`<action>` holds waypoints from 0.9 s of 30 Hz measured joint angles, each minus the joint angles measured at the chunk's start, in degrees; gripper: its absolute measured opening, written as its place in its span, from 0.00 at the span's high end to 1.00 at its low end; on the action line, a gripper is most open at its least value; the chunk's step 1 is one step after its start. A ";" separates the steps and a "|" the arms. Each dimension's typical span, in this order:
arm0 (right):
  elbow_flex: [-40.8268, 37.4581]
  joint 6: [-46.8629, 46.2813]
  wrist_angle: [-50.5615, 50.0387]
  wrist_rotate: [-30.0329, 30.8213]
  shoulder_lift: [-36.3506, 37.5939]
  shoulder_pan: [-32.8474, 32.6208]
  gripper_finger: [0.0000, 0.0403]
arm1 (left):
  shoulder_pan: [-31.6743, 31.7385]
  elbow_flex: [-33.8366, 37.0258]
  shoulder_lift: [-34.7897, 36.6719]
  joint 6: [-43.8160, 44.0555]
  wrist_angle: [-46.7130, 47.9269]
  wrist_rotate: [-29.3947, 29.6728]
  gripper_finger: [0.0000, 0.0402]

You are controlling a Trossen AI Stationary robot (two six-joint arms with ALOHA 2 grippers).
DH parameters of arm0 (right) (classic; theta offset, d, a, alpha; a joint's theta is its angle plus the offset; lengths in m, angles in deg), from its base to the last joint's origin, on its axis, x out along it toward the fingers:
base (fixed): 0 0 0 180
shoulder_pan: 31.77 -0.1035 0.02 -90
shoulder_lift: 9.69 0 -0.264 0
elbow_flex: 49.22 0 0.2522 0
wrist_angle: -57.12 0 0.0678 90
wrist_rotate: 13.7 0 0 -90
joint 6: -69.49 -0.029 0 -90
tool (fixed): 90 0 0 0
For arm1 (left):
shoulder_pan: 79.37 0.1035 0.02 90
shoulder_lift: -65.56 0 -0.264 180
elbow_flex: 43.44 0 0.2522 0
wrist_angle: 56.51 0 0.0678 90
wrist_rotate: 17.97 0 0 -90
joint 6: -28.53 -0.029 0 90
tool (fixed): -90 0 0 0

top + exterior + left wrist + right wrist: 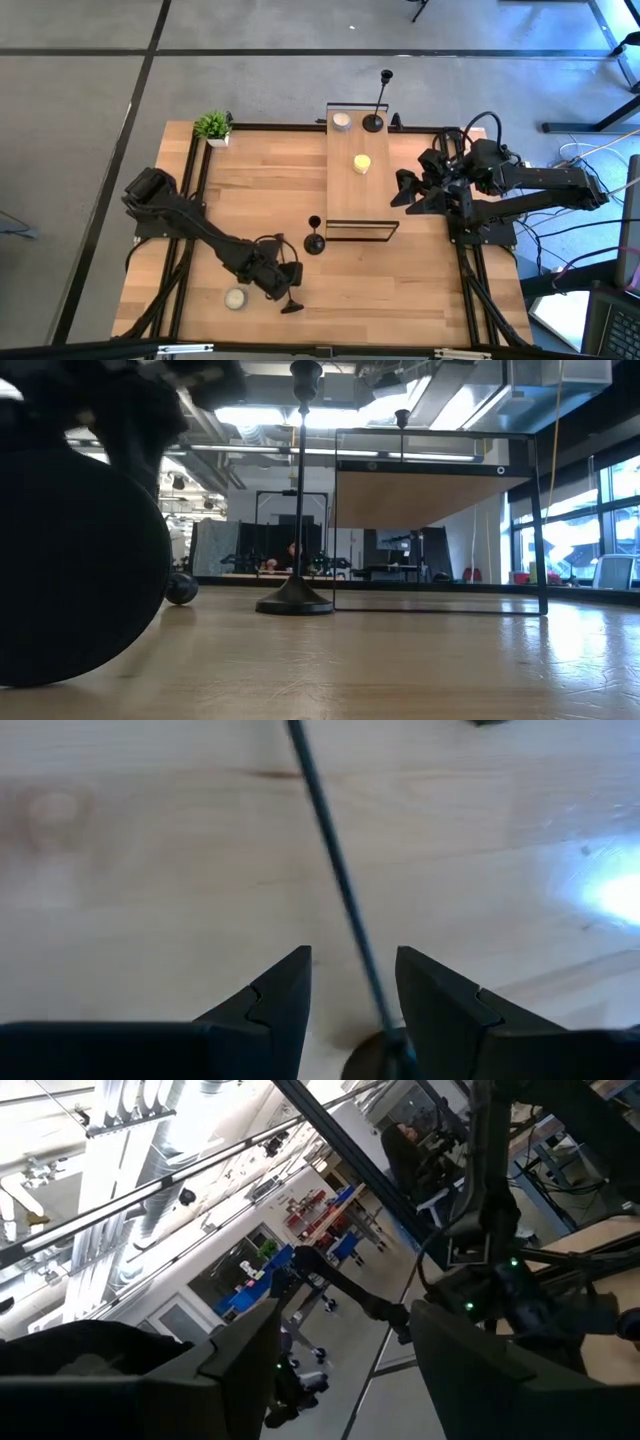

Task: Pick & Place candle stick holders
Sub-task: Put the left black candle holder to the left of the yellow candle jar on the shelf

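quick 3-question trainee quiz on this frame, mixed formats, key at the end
1. True or false: the yellow candle sits on the shelf.
2. The upright holder on the table stands nearest the: A plant, B shelf, C white candle.
3. Fill in: the left gripper has its open fingers on either side of a second holder's ____.

Key: 1 true; 2 B; 3 stem.
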 joint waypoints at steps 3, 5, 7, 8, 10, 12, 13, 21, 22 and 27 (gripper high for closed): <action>0.00 0.00 -0.04 0.29 -0.04 0.00 0.44 | 1.20 1.01 0.00 -1.73 -2.72 -0.63 0.64; 0.00 0.00 -0.10 0.29 -0.04 0.01 0.44 | 1.93 1.83 0.00 -2.53 -3.62 -0.78 0.64; 0.00 0.00 -0.28 0.29 -0.04 0.01 0.44 | 2.51 2.41 0.00 -2.73 -3.92 -0.81 0.64; 0.00 0.00 -0.26 0.29 -0.04 -0.01 0.44 | 2.79 2.75 0.00 -2.97 -4.32 -0.86 0.64; 0.00 0.00 -0.26 0.32 -0.04 -0.01 0.44 | 3.31 3.44 0.00 -3.75 -4.85 -1.78 0.64; 0.00 0.00 -0.26 0.43 -0.04 0.01 0.44 | 3.69 4.21 0.00 -4.18 -5.88 -2.02 0.64; 0.00 0.00 -0.26 0.44 -0.04 0.00 0.44 | 3.84 4.49 0.00 -4.23 -6.44 -2.00 0.64; 0.00 0.01 -0.26 0.43 -0.04 0.00 0.44 | 4.92 4.58 0.00 -5.76 -6.31 -2.04 0.64; 0.00 0.00 -0.26 0.43 -0.04 -0.01 0.44 | 5.05 4.58 0.00 -5.78 -6.23 -2.06 0.64; 0.00 0.02 -0.26 0.43 -0.04 -0.01 0.44 | 5.64 4.56 -0.38 -6.75 -6.38 -3.28 0.64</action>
